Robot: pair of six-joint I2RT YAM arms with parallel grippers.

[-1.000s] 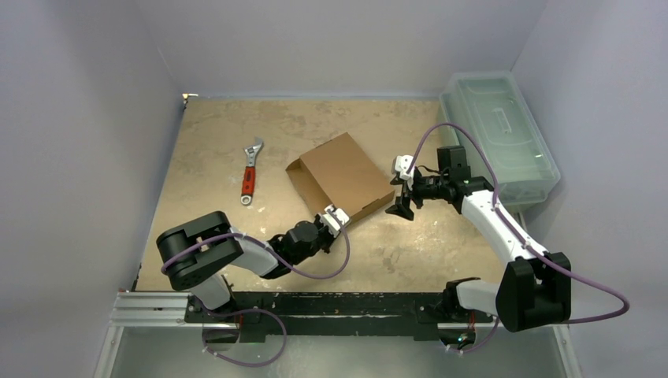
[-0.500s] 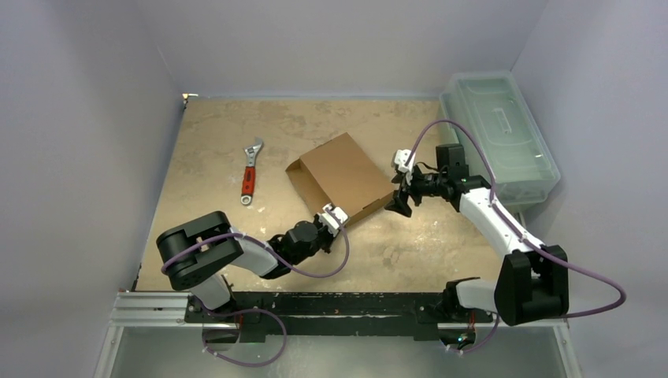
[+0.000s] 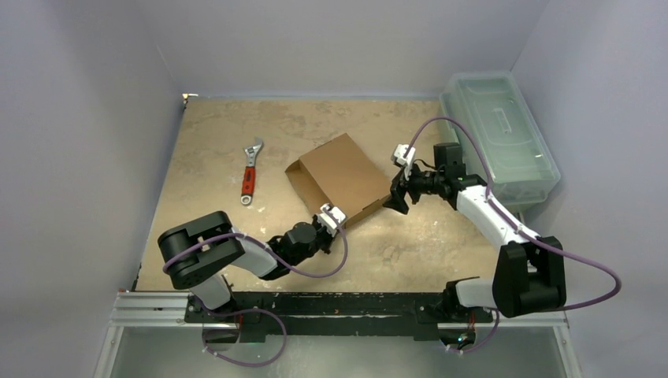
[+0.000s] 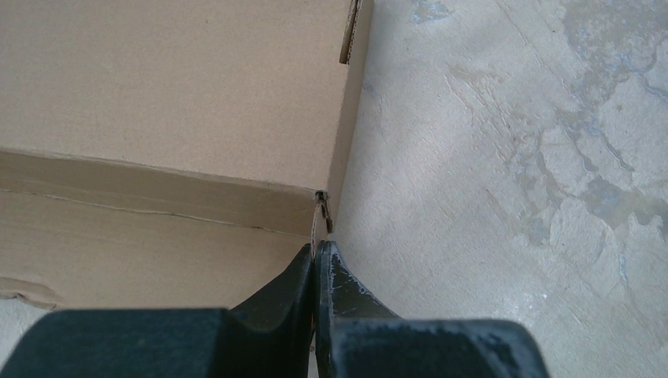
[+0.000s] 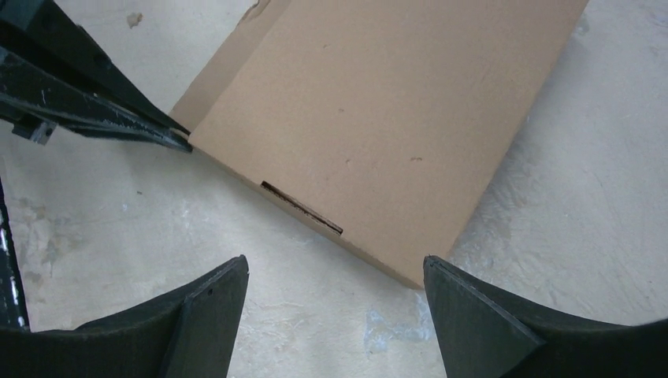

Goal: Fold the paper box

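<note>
The paper box (image 3: 343,177) is brown cardboard, open at its left end and lying flat mid-table. My left gripper (image 3: 329,216) is at its near corner, shut on a thin cardboard edge there; in the left wrist view the closed fingertips (image 4: 317,252) pinch that edge below the box wall (image 4: 173,94). My right gripper (image 3: 396,197) is open and empty, hovering just off the box's right corner. In the right wrist view its gripper (image 5: 335,276) is spread wide over the table, with the box lid (image 5: 394,102) and its slot ahead. The left gripper's fingers (image 5: 94,110) show at top left.
A red-handled adjustable wrench (image 3: 250,179) lies left of the box. A translucent pale-green plastic bin (image 3: 500,134) stands at the far right against the wall. Walls enclose the table on three sides.
My right gripper has moved left and slightly away, closer to the box's right corner. The left gripper and the box have barely moved.
</note>
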